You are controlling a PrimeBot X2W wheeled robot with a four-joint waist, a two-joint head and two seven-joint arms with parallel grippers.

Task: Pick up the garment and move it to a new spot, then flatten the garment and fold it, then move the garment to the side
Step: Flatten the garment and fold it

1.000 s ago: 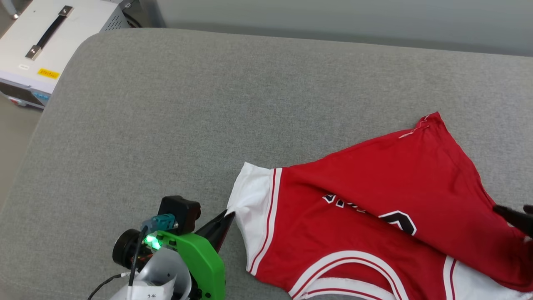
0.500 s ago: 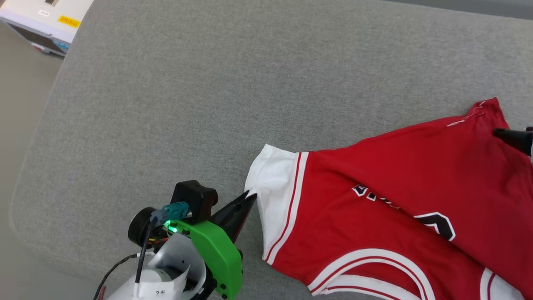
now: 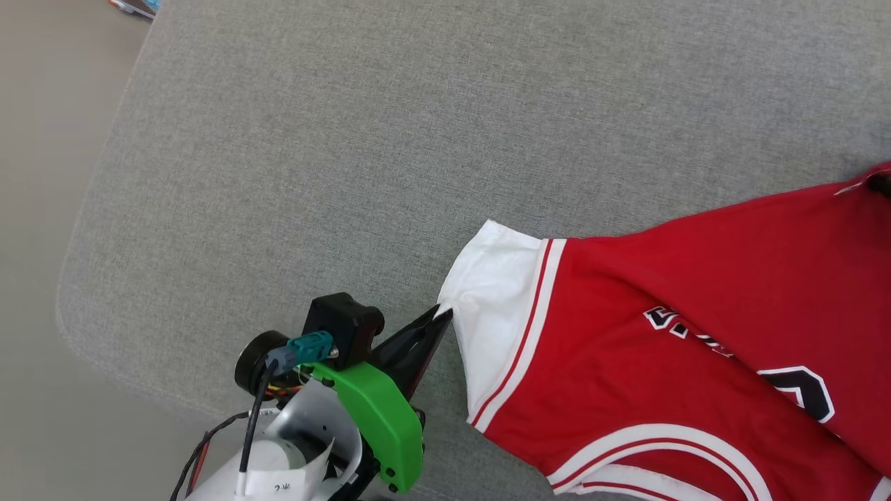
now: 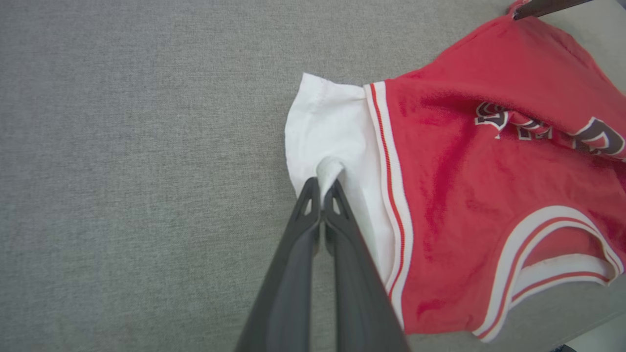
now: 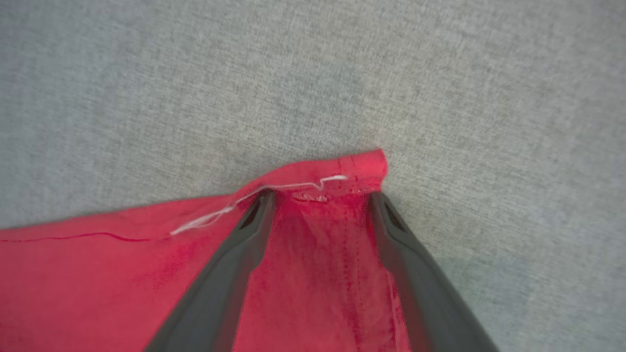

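The garment (image 3: pixel 661 292), a red jersey with white sleeves and black lettering, lies spread on the grey cushion. My left gripper (image 3: pixel 445 314) is shut on the edge of its white sleeve (image 4: pixel 332 132), and in the left wrist view the pinched cloth bulges just past the gripper (image 4: pixel 323 188). My right gripper (image 5: pixel 321 195) is open, its two fingers straddling the garment's far red hem corner (image 5: pixel 362 168), where a loose white thread runs. One dark right fingertip (image 3: pixel 882 184) shows at the head view's right edge.
The grey cushion (image 3: pixel 348 139) stretches wide to the left and beyond the garment. Its rounded edge (image 3: pixel 76 278) drops to a beige floor (image 3: pixel 42 209) on the left. A corner of a box (image 3: pixel 132 5) peeks in at the top left.
The head camera has shifted, so the whole picture slid. My right gripper has moved from the garment's near right part to its far hem corner. The left stays shut on the sleeve.
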